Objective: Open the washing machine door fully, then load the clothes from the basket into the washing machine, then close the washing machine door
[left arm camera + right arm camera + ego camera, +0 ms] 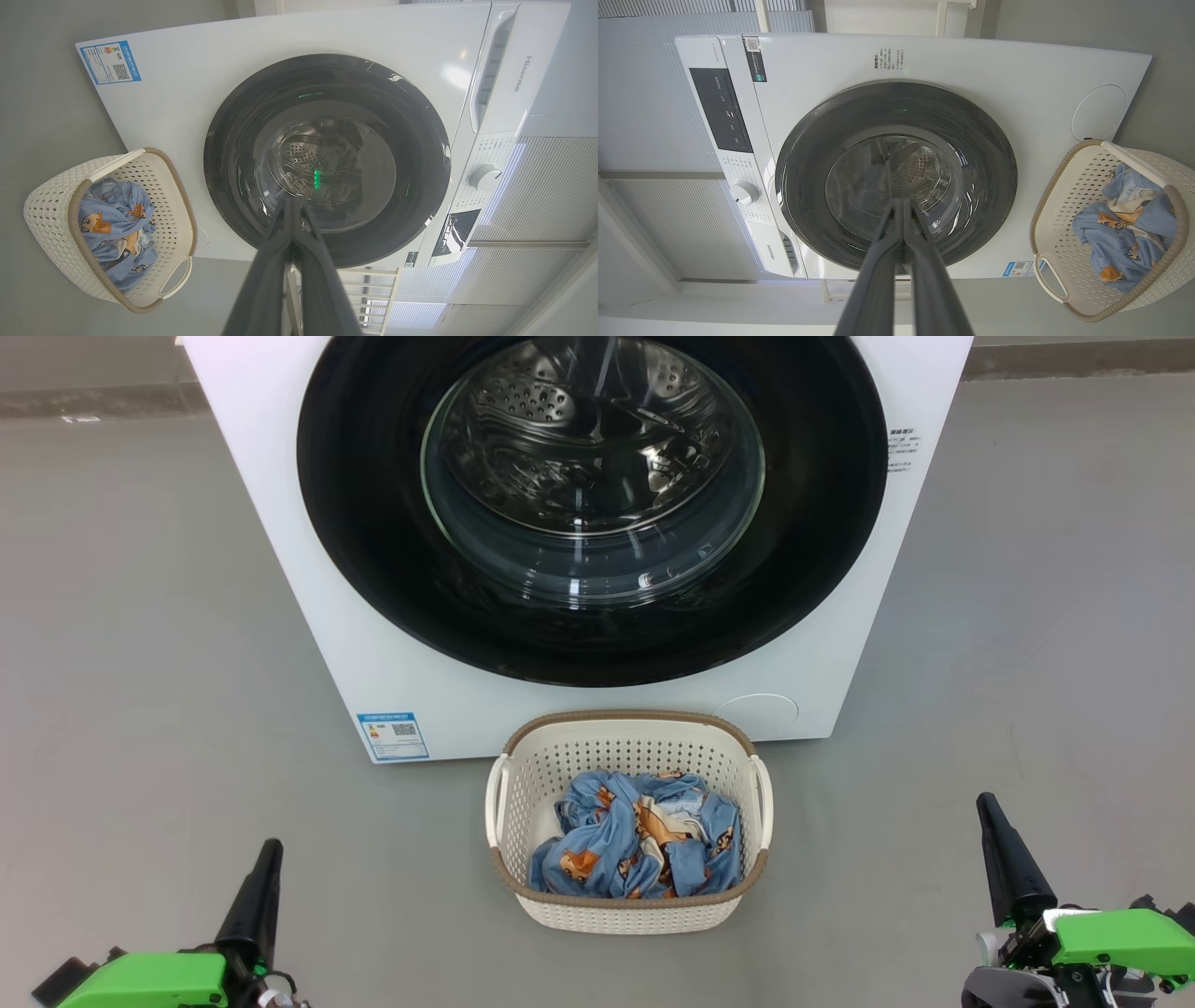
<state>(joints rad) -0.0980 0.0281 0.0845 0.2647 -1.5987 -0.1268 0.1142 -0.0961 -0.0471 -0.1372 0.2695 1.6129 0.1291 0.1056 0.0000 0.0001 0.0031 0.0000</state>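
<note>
Clothes point(635, 845) of soft light-blue fabric lay limp in the cream perforated basket point(630, 717) at six o'clock from the black round door point(373, 523), probably best pinched at a raised fold; left gripper point(271, 849) and right gripper point(986, 803) were closed, empty

I am counting one washing machine point(429, 700) with one round door point(588, 504), one blue sticker point(392, 735) and one dial point(485, 177). One basket point(625, 910) is showing two handles point(493, 798) and is holding clothes point(635, 845) too bunched for counting apart. Two grippers are showing: the left gripper point(271, 847) and the right gripper point(986, 803).
</note>
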